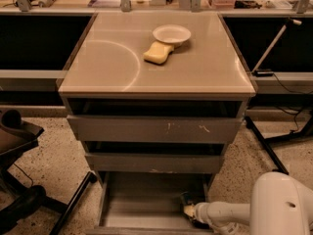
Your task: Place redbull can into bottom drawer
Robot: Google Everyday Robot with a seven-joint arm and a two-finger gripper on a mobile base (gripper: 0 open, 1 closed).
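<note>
Bottom drawer: pulled out beneath the two above it, floor bared to take the can.
Gripper: low inside the drawer at its right side, reaching in from the right.
Can: dark shape at the gripper's tip, over the drawer floor; probably being set down.
Grip: open or closed cannot be told.
Sponge, bowl: touching on the cabinet top, apart from the work.

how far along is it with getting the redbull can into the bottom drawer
Done: the bottom drawer is open, and the gripper is down inside its right side. In hand: a small dark shape at the gripper's tip looks like the redbull can, low over the drawer floor; whether it is released, I can't tell. Left: probably drawing the arm out.
</note>
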